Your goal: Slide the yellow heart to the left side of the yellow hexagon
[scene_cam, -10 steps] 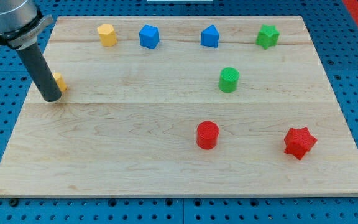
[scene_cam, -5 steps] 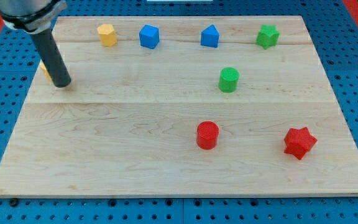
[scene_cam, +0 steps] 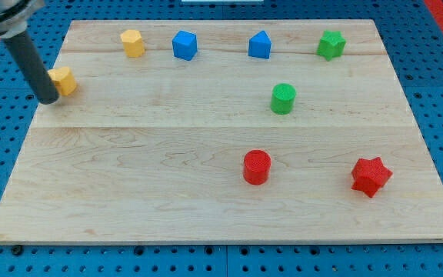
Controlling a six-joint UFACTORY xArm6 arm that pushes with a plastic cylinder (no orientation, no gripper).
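Note:
The yellow heart lies near the board's left edge, in the upper part of the view. The yellow hexagon stands near the top edge, up and to the right of the heart. My tip rests on the board just left of and slightly below the heart, touching or almost touching its left side. The dark rod rises from the tip toward the view's top left corner.
Along the top edge stand two blue blocks and a green star. A green cylinder sits right of centre. A red cylinder and a red star are lower right. The wooden board's left edge is close to my tip.
My tip swung from the heart's left to its right, then back left. The heart has moved up and slightly left, and mostly shows again.

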